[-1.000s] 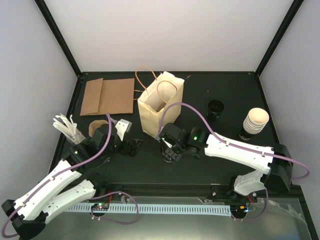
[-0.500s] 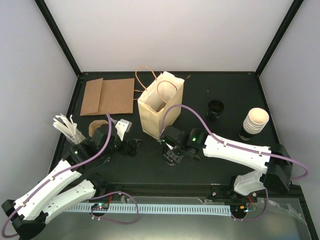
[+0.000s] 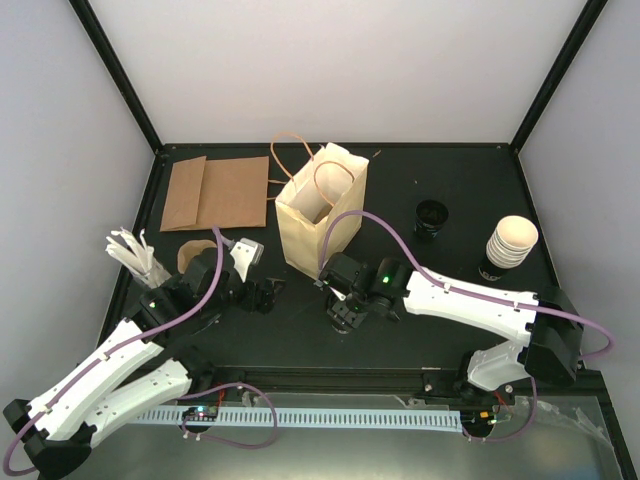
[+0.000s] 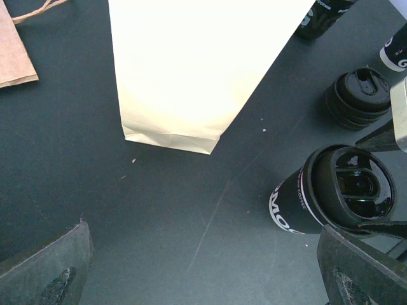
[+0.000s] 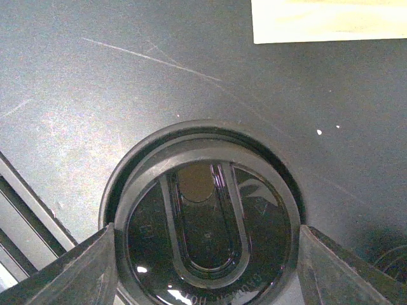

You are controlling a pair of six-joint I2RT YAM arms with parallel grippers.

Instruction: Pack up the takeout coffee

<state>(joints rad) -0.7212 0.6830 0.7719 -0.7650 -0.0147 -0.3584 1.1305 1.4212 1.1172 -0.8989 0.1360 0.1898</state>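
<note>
The takeout coffee [image 4: 331, 194] is a black cup with white lettering and a black sip lid [image 5: 206, 216], standing on the dark table in front of the cream paper bag [image 3: 318, 215]. My right gripper [image 3: 345, 305] comes down from above, and its fingers [image 5: 95, 270] press on both sides of the lid's rim. The bag stands upright and open at the top, and its lower front [image 4: 191, 70] shows in the left wrist view. My left gripper [image 3: 268, 293] is open to the left of the cup, with only bare table between its jaws.
A flat brown bag [image 3: 215, 192] lies at the back left. A stack of black lids [image 3: 432, 215] and a stack of cups [image 3: 510, 242] stand to the right of the bag. White stirrers [image 3: 135, 255] and a cardboard sleeve [image 3: 195, 255] are by the left edge.
My right gripper has shifted slightly with the cup between its fingers. The left arm has not moved.
</note>
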